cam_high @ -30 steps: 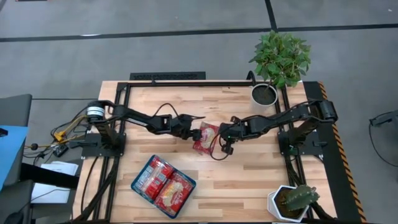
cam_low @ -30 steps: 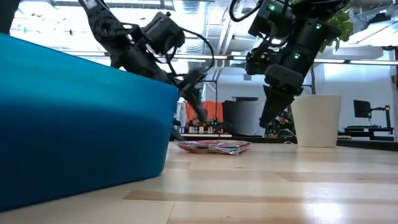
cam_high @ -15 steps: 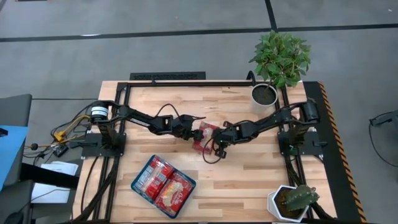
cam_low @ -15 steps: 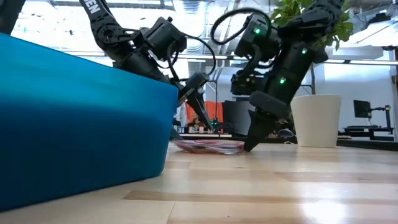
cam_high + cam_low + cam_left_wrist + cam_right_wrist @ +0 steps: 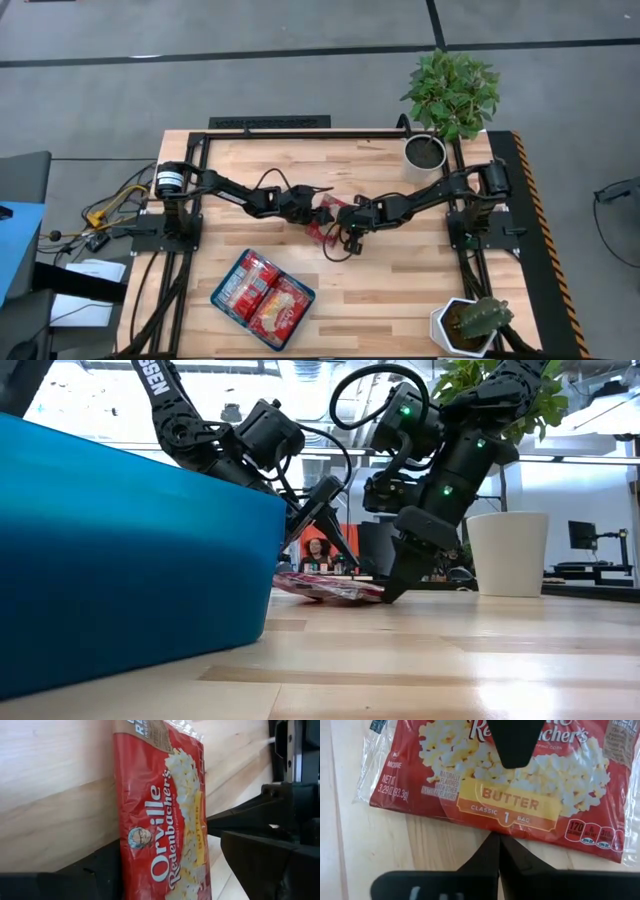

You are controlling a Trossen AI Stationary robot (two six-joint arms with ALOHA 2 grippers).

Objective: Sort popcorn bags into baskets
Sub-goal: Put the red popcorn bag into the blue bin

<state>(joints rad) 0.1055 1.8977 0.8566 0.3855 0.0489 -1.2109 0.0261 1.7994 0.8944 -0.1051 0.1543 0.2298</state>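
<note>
Both grippers meet at one popcorn bag (image 5: 325, 217) mid-bench, up and right of the blue tray (image 5: 262, 298). It's a flat red packet in clear wrap, with white popcorn art and a yellow "BUTTER CLASSIC 1 BAG" label. The left gripper (image 5: 313, 212) has its jaws spread around one end, with that end lifted off the wood. The right gripper (image 5: 502, 795) has its jaws shut at the bag's edge. The tray already holds two more packets (image 5: 262, 296).
</note>
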